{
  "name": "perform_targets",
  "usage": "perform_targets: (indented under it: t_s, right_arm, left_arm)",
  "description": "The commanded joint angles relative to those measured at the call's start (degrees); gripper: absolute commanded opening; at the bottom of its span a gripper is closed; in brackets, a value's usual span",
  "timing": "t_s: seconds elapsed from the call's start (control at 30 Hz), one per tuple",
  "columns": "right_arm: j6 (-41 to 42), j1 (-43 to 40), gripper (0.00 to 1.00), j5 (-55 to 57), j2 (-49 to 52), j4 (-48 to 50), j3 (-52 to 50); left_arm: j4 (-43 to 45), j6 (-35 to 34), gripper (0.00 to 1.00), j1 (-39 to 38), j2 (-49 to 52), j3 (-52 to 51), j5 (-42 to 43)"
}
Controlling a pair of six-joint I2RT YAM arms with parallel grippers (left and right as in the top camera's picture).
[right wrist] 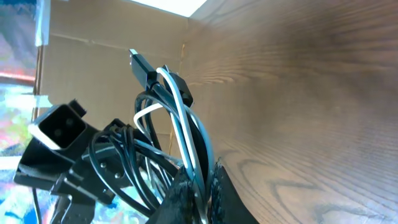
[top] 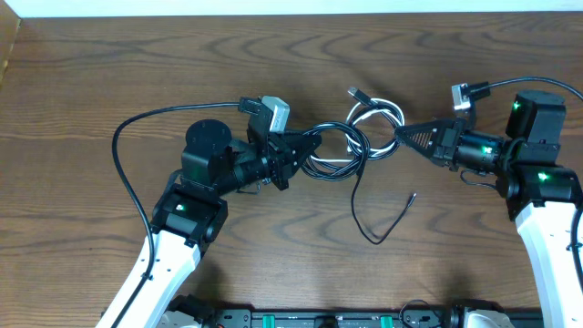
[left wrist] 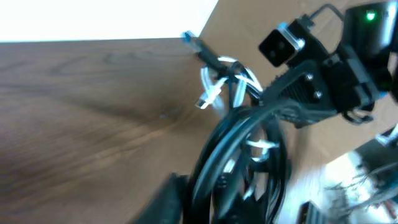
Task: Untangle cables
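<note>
1. Nearest me, a loose black tail (top: 373, 240) trails out of the cables (top: 351, 137) toward my side of the counter (top: 137, 64) and hangs free. If I pull the claws apart, I reckon it gets dragged back into the knot and tightens it.
2. The left claw (top: 317, 143) is nosed into the left loops of the bundle. Its own camera is too blurry, so I can't tell if it's pinching anything or just poking through. With no hold there, the whole bundle would just slide after the right arm and nothing comes apart. If a finger is threaded through a loop, backing out will snag it.
3. The right claw (top: 398, 135) is pinched tight on what looks like a white strand and a black one at the bundle's right edge. With two strands in one grip, a pull probably just cinches them together.
4. The bundle hangs in the air between both claws. The arms face each other closely, so a sloppy move could bump them.
5. Farthest out, a plug (top: 355, 93) sticks out the back of the bundle. It could hook a loop once things shift.
</note>
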Motion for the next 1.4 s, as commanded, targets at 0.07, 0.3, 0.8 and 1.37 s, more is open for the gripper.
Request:
perform_targets:
  t_s: [0.07, 0.3, 0.8, 1.37]
  right_arm:
    - [-2.5, -1.2, 0.01, -1.5, -0.2, 0.6, 0.4]
    - [-4.0, -1.2, 0.01, -1.5, -0.2, 0.6, 0.4]
    - [-12.3, -1.2, 0.01, -9.8, -0.2, 3.0, 0.4]
    - [-14.3, -1.2, 0.01, -17.6, -0.2, 5.8, 0.4]
  left_arm:
    - [0.0, 0.2, 0.88, 0.9, -0.1, 1.1, -0.2]
    - [0.8, -1.5, 0.9, 0.9, -0.2, 1.1, 2.0]
    - [4.3, 0.4, 0.89, 0.9, 0.1, 1.1, 9.0]
    - [3.5, 1.3, 0.89, 0.9, 7.8, 1.0, 8.9]
